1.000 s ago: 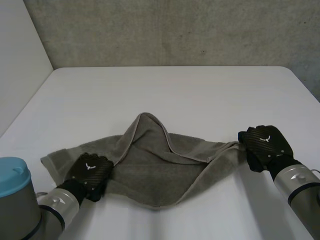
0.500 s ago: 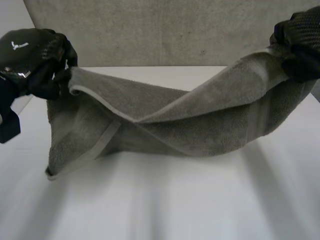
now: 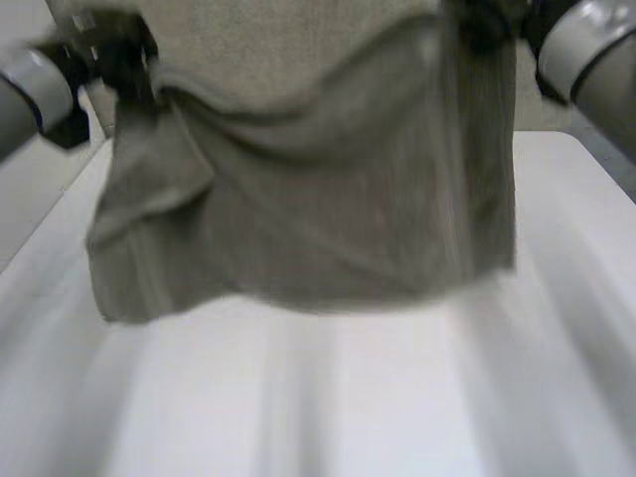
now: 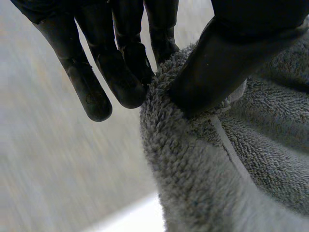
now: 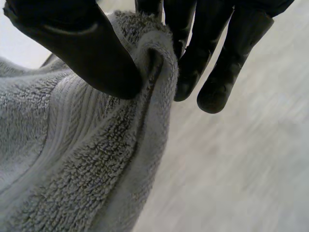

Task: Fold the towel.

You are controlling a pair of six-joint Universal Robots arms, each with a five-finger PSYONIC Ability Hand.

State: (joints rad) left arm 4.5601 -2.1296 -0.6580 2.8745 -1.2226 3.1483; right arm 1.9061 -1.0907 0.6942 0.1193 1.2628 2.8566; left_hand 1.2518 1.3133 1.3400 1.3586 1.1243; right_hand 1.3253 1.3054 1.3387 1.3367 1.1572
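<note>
as left hand [image 4: 118,72] and right hand [image 5: 82,46] pinch corners, towel [image 3: 318,219] hangs between.

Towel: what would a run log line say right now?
towel: held up, hanging over table | left robot hand: pinching top corner | right robot hand: pinching other top corner | fold: not yet made

A white desk [image 3: 298,397] lay below the left robot hand [image 3: 124,52]; a speckled grey wall [image 3: 288,35] stood beyond it.
</note>
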